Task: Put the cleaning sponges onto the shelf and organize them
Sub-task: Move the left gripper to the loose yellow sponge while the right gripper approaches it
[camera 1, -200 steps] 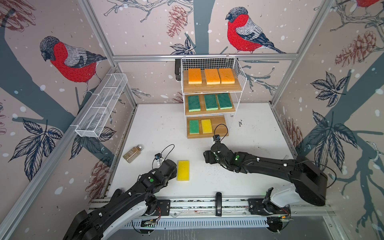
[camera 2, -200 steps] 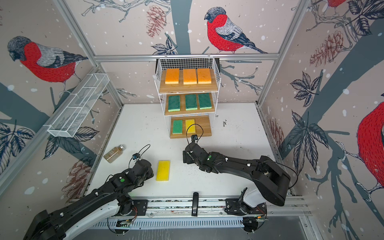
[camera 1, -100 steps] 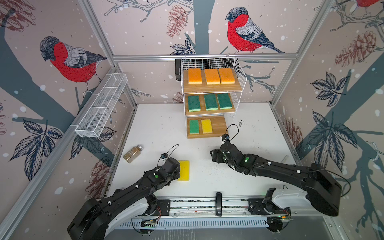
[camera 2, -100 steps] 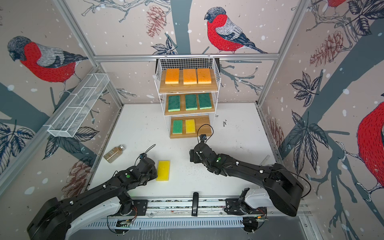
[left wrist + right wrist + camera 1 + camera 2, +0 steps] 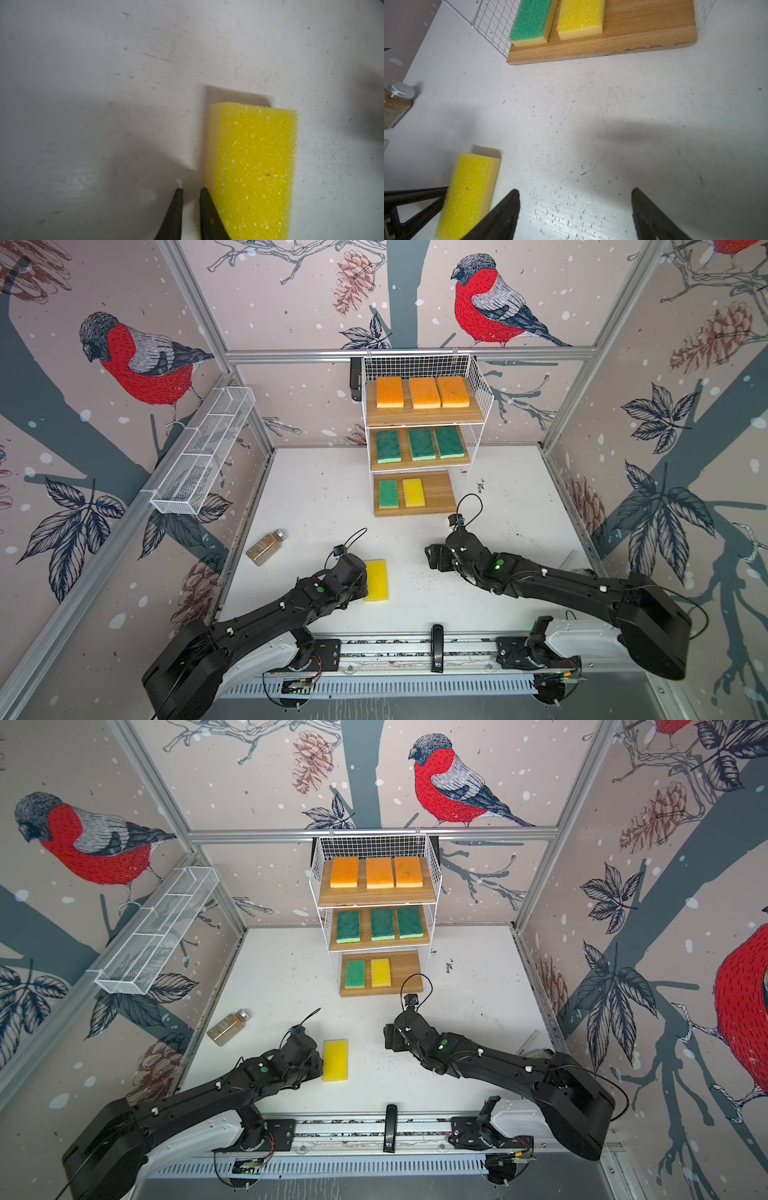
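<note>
sponge: last yellow sponge point(image 5: 376, 580) lies flat on the counter point(image 5: 324, 497); the shelf point(image 5: 440, 493) has one free slot on its bottom board.
handling: we judge it light, soft, compressible; pinch across the short width, mid-length.
left tool point(image 5: 192, 188): closed, empty, at the sponge's long edge.
right tool point(image 5: 575, 189): wide, empty.
writing: we read none; jar point(image 5: 264, 547) label too small.

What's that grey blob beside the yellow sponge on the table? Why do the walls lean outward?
Left wrist view: the blob is shadow on the table, likely from the left arm, around the left claw; the sponge casts a small one. Right wrist view: a fainter shadow crosses the table. Both top views: the wide lens splays the walls.
</note>
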`<state>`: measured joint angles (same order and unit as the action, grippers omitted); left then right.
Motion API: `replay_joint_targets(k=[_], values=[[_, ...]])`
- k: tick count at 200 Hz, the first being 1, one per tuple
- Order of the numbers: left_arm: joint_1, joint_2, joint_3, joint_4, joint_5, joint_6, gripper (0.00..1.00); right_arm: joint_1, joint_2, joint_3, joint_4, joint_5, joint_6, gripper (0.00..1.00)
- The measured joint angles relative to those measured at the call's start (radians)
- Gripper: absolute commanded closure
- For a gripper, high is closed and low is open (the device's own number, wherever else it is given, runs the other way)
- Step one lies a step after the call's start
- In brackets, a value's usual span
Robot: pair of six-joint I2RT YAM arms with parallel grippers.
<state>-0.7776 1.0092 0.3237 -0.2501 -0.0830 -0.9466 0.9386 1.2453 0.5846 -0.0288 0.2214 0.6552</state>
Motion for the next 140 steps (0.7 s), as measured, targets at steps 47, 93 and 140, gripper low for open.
replay_joint_targets(k=[47,93,140], values=[[-0.031,0.13,0.068,0.038,0.011,-0.007,0.81,-0.031,-0.071,-0.057,0.006,-0.002,0.006,0.15],[-0.068,0.22,0.117,0.084,0.029,-0.018,0.82,-0.046,-0.08,-0.082,0.014,-0.018,0.006,0.15],[-0.108,0.266,0.183,0.082,0.037,-0.019,0.82,-0.058,-0.107,-0.106,0.02,-0.037,0.005,0.14]])
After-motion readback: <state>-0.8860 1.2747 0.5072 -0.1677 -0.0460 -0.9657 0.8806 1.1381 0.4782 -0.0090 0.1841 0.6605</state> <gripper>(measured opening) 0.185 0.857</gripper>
